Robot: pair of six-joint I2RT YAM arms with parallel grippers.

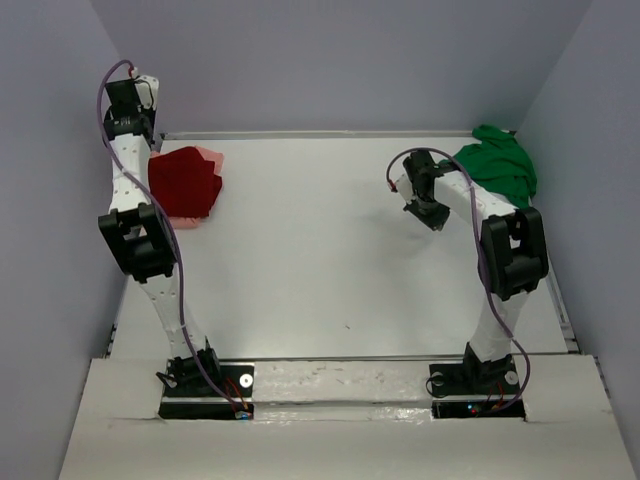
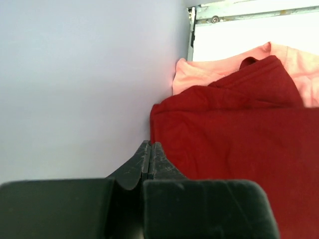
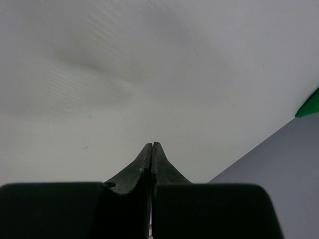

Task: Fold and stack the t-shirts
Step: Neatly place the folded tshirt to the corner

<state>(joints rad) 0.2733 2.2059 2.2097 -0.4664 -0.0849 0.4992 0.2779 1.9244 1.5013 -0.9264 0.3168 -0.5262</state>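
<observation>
**Top view.** A white table [image 1: 320, 260] stands between pale lavender walls [image 1: 350, 60]. At its far left corner lies a dark red cloth shirt [image 1: 185, 182], flat and roughly squared. It rests on a salmon-pink cloth shirt [image 1: 212, 153], of which only the far and near edges show. At the far right corner sits a bright green cloth shirt [image 1: 497, 165], crumpled in a loose heap, well apart from the other two. The white-and-black left arm [image 1: 140, 240] reaches up along the left wall, its wrist near the far left corner beside the red shirt. The right arm [image 1: 510, 255] bends inward, its wrist over the table just left of the green heap.

**Left wrist view.** The left jaws are pressed together, black tips meeting, with nothing between them. The dark red shirt fills the right side, its collar at the far end, and the salmon-pink shirt spreads out from under it. The lavender wall fills the left. I cannot tell whether the tips touch the cloth.

**Right wrist view.** The right jaws are also closed tight and hold nothing. White table surface lies beyond them. A small sliver of the green shirt shows at the right edge, apart from the tips, above a wedge of lavender wall.
</observation>
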